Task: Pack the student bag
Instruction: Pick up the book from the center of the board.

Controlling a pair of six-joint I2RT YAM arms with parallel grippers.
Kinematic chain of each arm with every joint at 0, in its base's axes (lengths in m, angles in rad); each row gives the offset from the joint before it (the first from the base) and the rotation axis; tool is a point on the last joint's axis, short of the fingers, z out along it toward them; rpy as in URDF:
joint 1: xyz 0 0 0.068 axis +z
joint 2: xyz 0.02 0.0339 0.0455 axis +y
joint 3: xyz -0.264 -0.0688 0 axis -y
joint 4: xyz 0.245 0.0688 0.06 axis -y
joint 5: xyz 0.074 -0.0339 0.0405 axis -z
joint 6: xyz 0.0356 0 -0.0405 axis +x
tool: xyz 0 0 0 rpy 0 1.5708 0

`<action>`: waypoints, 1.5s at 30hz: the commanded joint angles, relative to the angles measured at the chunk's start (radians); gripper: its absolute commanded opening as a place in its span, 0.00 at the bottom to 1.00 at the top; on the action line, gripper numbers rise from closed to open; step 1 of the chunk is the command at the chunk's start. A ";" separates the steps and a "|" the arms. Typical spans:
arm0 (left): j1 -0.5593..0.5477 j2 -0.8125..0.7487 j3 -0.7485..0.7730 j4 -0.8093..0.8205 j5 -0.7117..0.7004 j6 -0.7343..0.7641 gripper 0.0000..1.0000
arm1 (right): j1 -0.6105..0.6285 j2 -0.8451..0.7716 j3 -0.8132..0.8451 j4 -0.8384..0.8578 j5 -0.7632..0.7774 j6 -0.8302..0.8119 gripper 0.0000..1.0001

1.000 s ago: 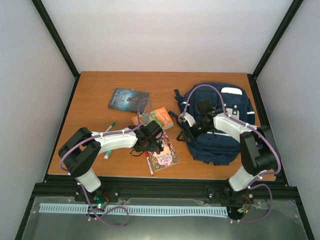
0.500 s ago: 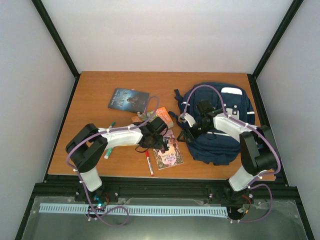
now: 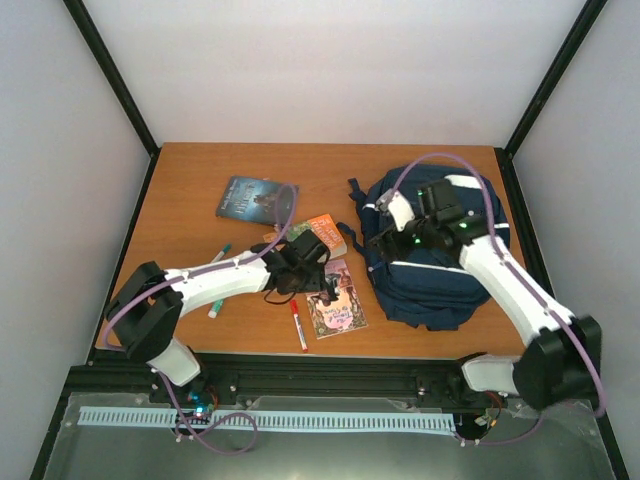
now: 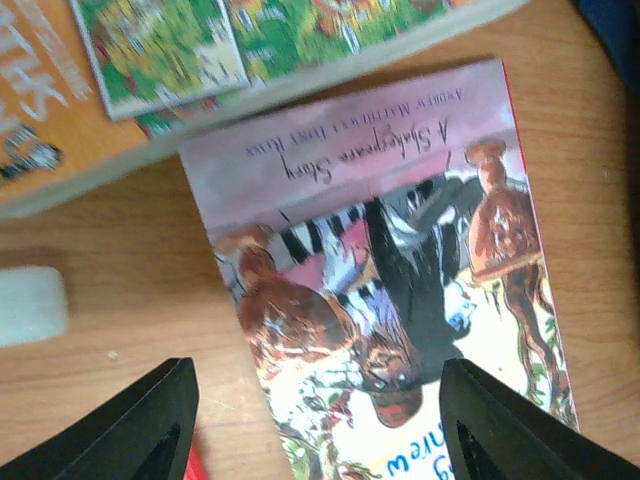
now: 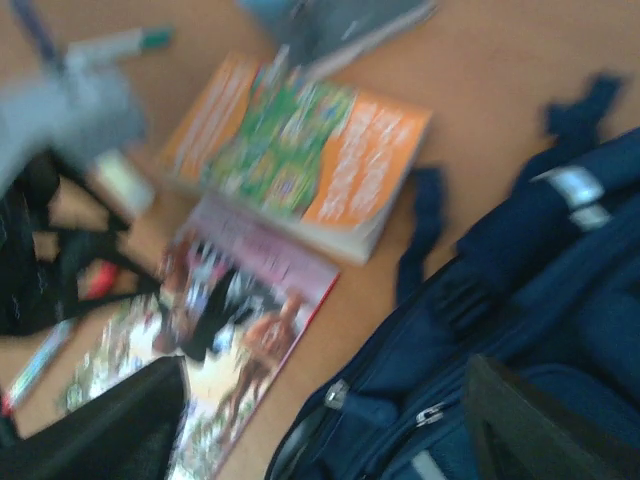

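Student bag lying flat at right of top view, on wooden table. Right gripper hovering over bag's upper-left edge, fingers spread wide, gripping nothing. Left gripper hanging at centre of frame over pink picture book, fingers spread wide too, nothing between. Orange book lying just above pink one, red pen sitting at its lower left.
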 commanded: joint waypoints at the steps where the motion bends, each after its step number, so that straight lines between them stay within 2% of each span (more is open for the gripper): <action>1: -0.049 0.022 -0.016 0.050 0.044 -0.090 0.68 | -0.021 -0.125 0.014 0.086 0.147 0.054 0.86; 2: -0.057 0.036 -0.011 0.047 0.046 -0.101 0.67 | -0.023 -0.134 0.002 0.092 0.140 0.060 0.98; 8: -0.078 0.060 -0.046 0.044 0.037 -0.159 0.59 | -0.023 -0.050 0.000 0.006 -0.105 0.024 1.00; 10: -0.080 0.059 -0.069 0.061 0.043 -0.173 0.55 | -0.018 -0.014 -0.008 -0.004 -0.178 0.028 0.95; 12: -0.082 0.065 -0.079 0.081 0.046 -0.180 0.52 | -0.009 0.022 -0.028 0.016 -0.186 0.054 0.90; 16: -0.082 0.083 -0.081 0.097 0.043 -0.188 0.40 | 0.011 0.102 -0.042 0.024 -0.190 0.070 0.84; 20: -0.082 0.106 -0.083 0.097 0.040 -0.191 0.36 | 0.035 0.165 -0.047 0.017 -0.213 0.067 0.79; 35: -0.080 0.172 -0.151 0.132 0.031 -0.223 0.02 | 0.101 0.375 -0.008 -0.004 -0.143 0.097 0.73; 40: -0.079 0.203 -0.181 0.162 0.045 -0.229 0.01 | 0.101 0.411 -0.008 -0.028 -0.067 0.131 0.73; 45: -0.078 0.210 -0.213 0.185 0.053 -0.238 0.01 | 0.101 0.377 -0.033 -0.046 0.037 0.159 0.75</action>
